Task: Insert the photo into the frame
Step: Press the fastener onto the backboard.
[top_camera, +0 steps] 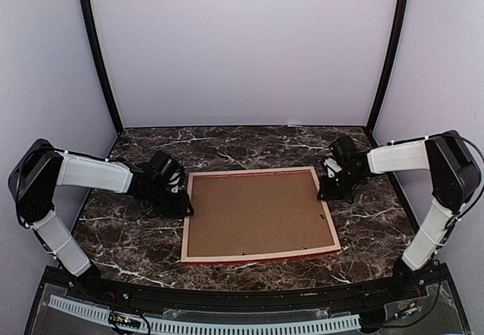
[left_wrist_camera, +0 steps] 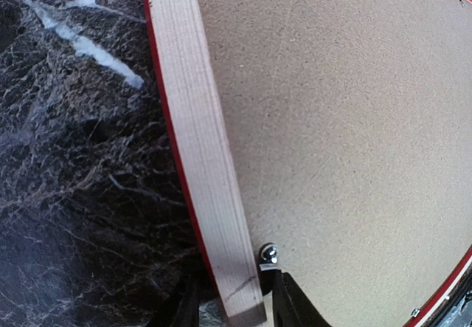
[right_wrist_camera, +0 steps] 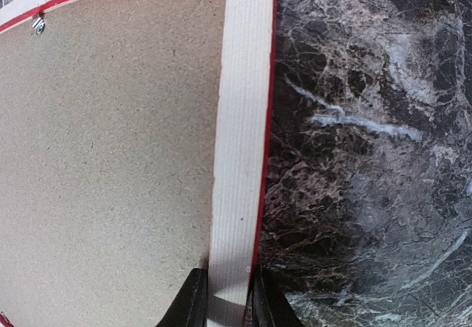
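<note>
The frame (top_camera: 257,257) lies face down in the middle of the table, its pale wood back up and a thin red edge showing. A brown backing board (top_camera: 257,212) fills it. The photo is hidden. My left gripper (top_camera: 184,201) straddles the left rail (left_wrist_camera: 199,142), open, with a sliver of table showing between the outer finger and the wood. Its inner finger (left_wrist_camera: 299,308) rests by a small metal screw tab (left_wrist_camera: 268,254). My right gripper (top_camera: 325,190) is shut on the right rail (right_wrist_camera: 242,120), and both fingers (right_wrist_camera: 190,301) press against its sides.
The dark marble table (top_camera: 136,237) runs on all sides of the frame. Pale walls close off the back and both sides. Another screw tab (right_wrist_camera: 37,23) sits at the far edge of the backing board (right_wrist_camera: 110,157).
</note>
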`<act>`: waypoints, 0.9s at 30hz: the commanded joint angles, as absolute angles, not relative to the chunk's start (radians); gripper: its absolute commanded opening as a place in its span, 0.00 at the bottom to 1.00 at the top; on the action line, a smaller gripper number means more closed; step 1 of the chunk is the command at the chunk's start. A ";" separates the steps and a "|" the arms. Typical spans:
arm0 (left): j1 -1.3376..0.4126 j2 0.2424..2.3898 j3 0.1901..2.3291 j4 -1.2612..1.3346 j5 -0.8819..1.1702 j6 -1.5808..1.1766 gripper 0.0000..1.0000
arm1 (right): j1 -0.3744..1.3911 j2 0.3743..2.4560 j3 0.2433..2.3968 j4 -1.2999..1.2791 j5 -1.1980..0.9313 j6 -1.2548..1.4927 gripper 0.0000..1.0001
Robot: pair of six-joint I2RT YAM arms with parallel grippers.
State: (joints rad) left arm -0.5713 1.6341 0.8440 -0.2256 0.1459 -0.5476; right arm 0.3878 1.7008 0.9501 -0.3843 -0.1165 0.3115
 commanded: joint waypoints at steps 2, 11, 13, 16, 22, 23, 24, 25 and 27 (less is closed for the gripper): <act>-0.560 1.644 0.819 -0.236 0.087 -0.572 0.34 | 0.386 1.732 0.921 -0.386 -0.120 0.299 0.20; -0.561 1.666 0.800 -0.259 0.052 -0.581 0.30 | 0.386 1.737 0.917 -0.382 -0.123 0.298 0.20; -0.561 1.671 0.792 -0.256 0.052 -0.586 0.30 | 0.387 1.740 0.917 -0.378 -0.126 0.298 0.20; -0.561 1.673 0.784 -0.251 0.044 -0.589 0.29 | 0.386 1.743 0.917 -0.377 -0.129 0.298 0.20; -0.561 1.638 0.806 -0.245 0.013 -0.554 0.24 | 0.386 1.741 0.917 -0.380 -0.128 0.296 0.19; -0.560 1.628 0.809 -0.244 0.012 -0.543 0.22 | 0.387 1.744 0.917 -0.379 -0.128 0.296 0.19; -0.561 1.625 0.817 -0.241 0.011 -0.538 0.21 | 0.387 1.743 0.915 -0.379 -0.128 0.296 0.19; -0.561 1.618 0.820 -0.240 0.011 -0.528 0.20 | 0.386 1.745 0.916 -0.378 -0.129 0.296 0.19; -0.561 1.614 0.831 -0.235 0.013 -0.516 0.18 | 0.386 1.746 0.916 -0.377 -0.129 0.295 0.19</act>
State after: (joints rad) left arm -0.5732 1.6321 0.8288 -0.1864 0.0956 -0.5747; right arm 0.3878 1.7046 0.9443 -0.3595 -0.1329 0.3122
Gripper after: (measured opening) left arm 0.222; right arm 0.195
